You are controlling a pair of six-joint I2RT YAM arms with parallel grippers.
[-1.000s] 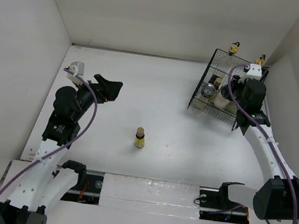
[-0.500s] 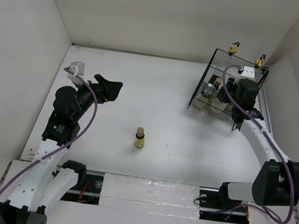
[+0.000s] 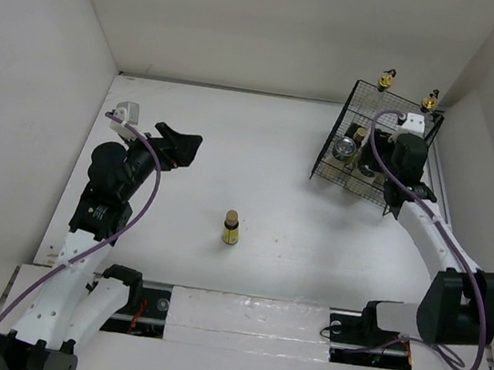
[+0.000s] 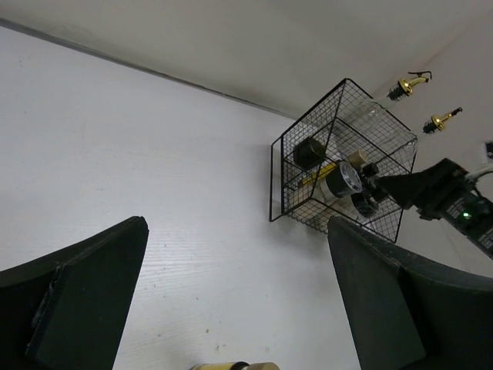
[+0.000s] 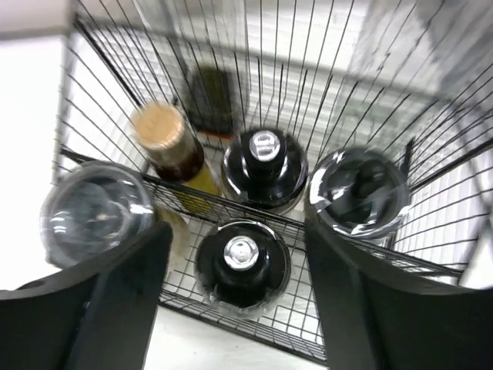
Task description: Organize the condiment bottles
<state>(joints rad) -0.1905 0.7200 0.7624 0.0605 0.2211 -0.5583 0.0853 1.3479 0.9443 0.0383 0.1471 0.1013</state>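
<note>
Seen from above, its own wrist hides the right gripper (image 5: 235, 258) and part of the black wire basket (image 3: 329, 157), so the shakers (image 5: 263, 166) inside cannot be counted there. The right wrist view is blurred (worst at the far wall), and the lower edge cuts off its 2 fingers (image 5: 115, 301). In the left wrist view, only part of the yellow bottle (image 4: 231, 366) clears the bottom edge.

Count of items on view

Tall glass bottles with gold pourers: two, the left pourer bottle (image 3: 387, 78) and the right pourer bottle (image 3: 430, 101)

Small yellow bottles with brown caps: two, the loose yellow bottle (image 3: 232, 229) on the surface (image 3: 313, 240) and the basket yellow bottle (image 5: 171, 146)

Short shakers with dark lids: four, namely the left shaker (image 5: 96, 216), the far middle shaker (image 5: 264, 168), the near middle shaker (image 5: 243, 264) and the right shaker (image 5: 360, 191)

One black wire basket (image 3: 360, 100)

Bottles in all: eight
</note>
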